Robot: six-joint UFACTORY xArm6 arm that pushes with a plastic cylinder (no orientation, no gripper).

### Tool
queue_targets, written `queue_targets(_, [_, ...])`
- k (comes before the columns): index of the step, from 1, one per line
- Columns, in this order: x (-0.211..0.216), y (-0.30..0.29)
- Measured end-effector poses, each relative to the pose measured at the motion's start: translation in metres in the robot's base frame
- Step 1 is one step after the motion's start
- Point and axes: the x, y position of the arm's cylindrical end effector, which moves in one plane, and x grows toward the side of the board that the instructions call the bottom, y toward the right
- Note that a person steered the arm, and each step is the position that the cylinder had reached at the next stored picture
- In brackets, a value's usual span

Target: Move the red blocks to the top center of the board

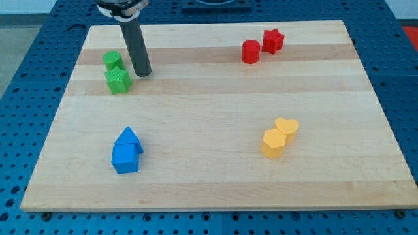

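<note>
A red cylinder (250, 51) and a red star (273, 41) sit close together near the view's top, right of centre, on the wooden board (209, 176). My tip (143, 72) rests on the board at the upper left, just right of the green blocks and far left of the red blocks.
Two green blocks, a cylinder (113, 60) and a star (118, 81), sit at the upper left beside my tip. Two blue blocks (127, 151) stand at the lower left. Two yellow blocks (279, 138) stand at the lower right.
</note>
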Motion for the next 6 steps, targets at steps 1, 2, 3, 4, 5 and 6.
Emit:
queue_targets(1, [-0.017,0.021])
queue_targets(2, [-0.08,0.074])
queue_targets(3, [-0.138,0.137])
queue_targets(4, [-0.154,0.227])
queue_targets(5, [-0.139,0.319])
queue_targets(6, [-0.101,0.328])
